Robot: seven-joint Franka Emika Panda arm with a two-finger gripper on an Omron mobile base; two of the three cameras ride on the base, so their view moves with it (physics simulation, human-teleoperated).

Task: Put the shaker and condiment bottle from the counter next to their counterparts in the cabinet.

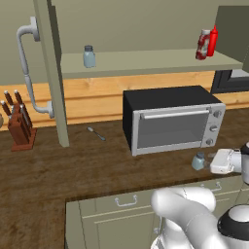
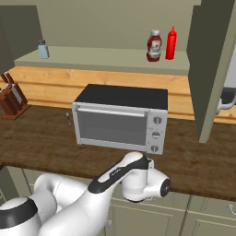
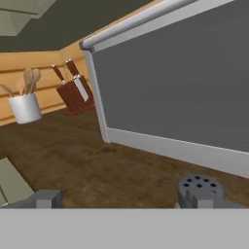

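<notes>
The condiment bottle (image 1: pixel 203 44) stands on the cabinet (image 1: pixel 146 62) shelf beside the red squeeze bottle (image 1: pixel 213 42), while the shaker (image 1: pixel 198 161) waits on the bench (image 1: pixel 58 165) at the toaster oven's (image 1: pixel 172 119) 5 o'clock, the claw (image 3: pixel 124 198) spread apart, holding nothing.

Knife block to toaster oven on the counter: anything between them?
Left base view: the open cabinet door and a spoon lie between knife block and toaster oven.
</notes>
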